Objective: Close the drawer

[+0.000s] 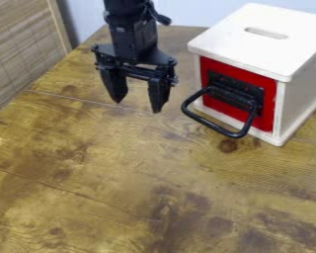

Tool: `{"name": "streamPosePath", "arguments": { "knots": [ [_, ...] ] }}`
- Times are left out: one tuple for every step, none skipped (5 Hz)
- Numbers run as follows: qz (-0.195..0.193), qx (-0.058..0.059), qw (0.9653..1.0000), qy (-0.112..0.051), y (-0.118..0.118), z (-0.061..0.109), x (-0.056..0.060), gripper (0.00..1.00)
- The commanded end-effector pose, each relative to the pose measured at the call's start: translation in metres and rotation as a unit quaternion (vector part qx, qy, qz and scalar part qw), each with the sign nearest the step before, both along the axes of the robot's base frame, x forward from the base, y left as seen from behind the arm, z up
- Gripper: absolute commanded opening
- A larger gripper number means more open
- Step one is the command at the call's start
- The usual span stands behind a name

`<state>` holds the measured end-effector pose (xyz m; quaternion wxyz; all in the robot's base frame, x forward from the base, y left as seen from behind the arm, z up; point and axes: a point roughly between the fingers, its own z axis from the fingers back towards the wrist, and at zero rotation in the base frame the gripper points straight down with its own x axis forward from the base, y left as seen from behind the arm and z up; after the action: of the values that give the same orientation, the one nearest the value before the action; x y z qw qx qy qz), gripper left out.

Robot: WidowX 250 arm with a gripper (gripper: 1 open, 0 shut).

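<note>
The gripper point(135, 91) hung above the wooden table point(108, 188) with its two dark fingers point(116, 84) pointing straight down and spread wide, nothing between them and nothing held. It stood to the left of the drawer's black loop handle point(221, 115), near it but clear of it, with bare tabletop showing in between. That handle jutted out from the black plate on the red drawer front point(235, 93), which sat in the white box point(269, 61) at the table's right rear, a slot visible in the box's top. The red panel appeared to lie about flush with, or slightly inside, the white frame, so the drawer looked pushed in already or very nearly so; from this one angle a small remaining gap could not be ruled out. Judged from that, the closing seemed essentially done, with at most a final nudge left.
</note>
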<state>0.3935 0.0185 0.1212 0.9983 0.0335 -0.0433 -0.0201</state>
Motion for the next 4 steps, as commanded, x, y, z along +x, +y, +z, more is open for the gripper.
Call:
{"name": "streamPosePath", "arguments": {
  "knots": [
    [-0.011,0.004,0.9995,-0.029,0.014,0.022,0.008,1.00],
    [-0.027,0.007,0.9992,-0.030,0.024,0.022,0.019,1.00],
    [-0.012,0.009,0.9994,-0.032,0.025,0.018,0.031,1.00],
    [0.004,0.013,0.9993,-0.034,0.028,0.013,0.044,1.00]
  ]
}}
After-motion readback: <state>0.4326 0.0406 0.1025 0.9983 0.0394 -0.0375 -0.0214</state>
